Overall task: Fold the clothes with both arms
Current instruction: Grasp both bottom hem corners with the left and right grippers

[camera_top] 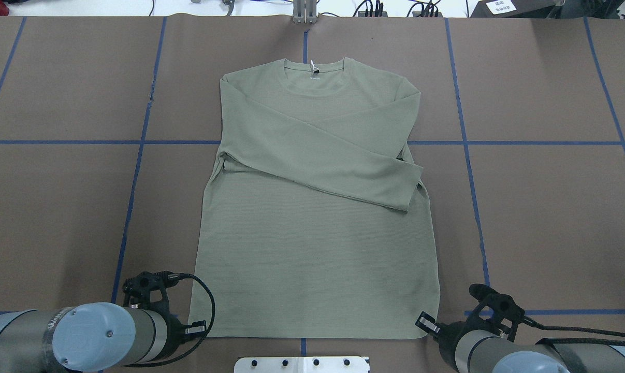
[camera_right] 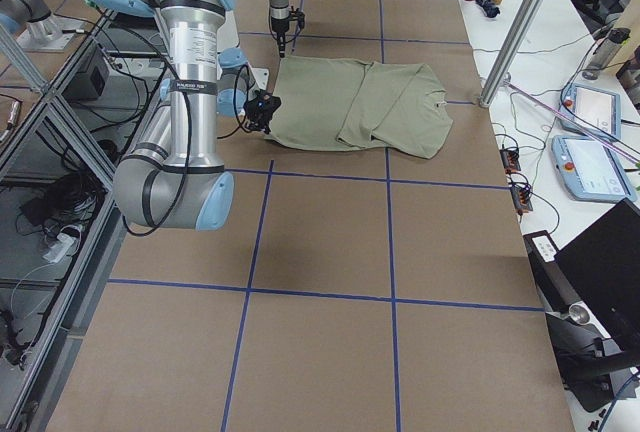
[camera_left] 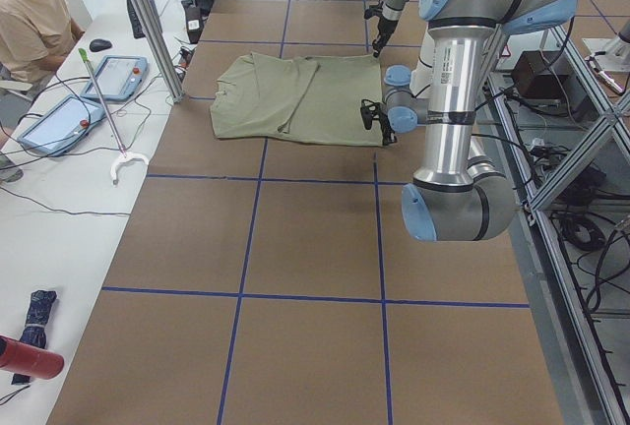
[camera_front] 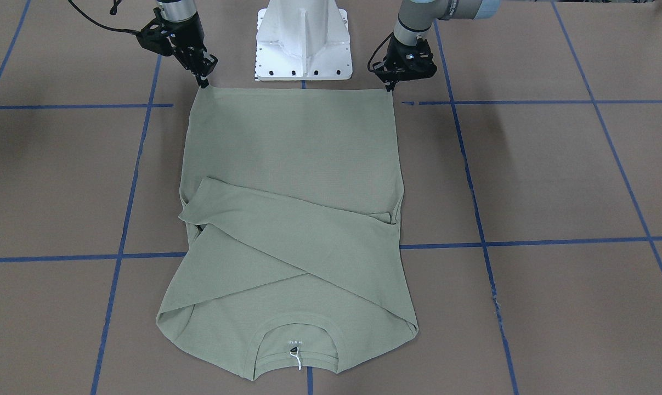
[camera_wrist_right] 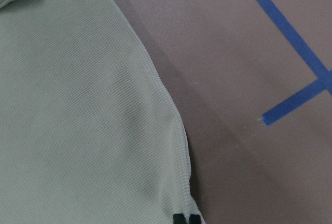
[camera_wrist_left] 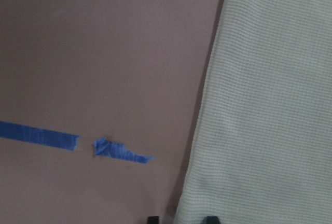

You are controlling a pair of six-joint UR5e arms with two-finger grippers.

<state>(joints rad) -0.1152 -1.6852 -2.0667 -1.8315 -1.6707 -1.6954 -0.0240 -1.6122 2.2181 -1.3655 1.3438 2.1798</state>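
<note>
The sage-green shirt [camera_front: 292, 142] lies flat on the brown table, collar away from the robot, both sleeves folded across the chest. My left gripper [camera_front: 390, 86] is down at one hem corner. In the left wrist view its fingertips [camera_wrist_left: 153, 219] stand apart, with the shirt's edge [camera_wrist_left: 270, 105] lying between them. My right gripper [camera_front: 203, 83] is at the other hem corner. The right wrist view shows its fingertips [camera_wrist_right: 179, 219] pressed close together on the hem [camera_wrist_right: 78, 105]. From overhead the shirt [camera_top: 312, 248] spans the space between both wrists, and the fingers show at the hem corners.
The white base pedestal [camera_front: 303, 44] stands just behind the hem, between the arms. Blue tape lines [camera_front: 528, 241] cross the table [camera_front: 583, 164]. A person [camera_left: 30, 12] sits at a side bench with tablets [camera_left: 118, 76] beyond the collar end.
</note>
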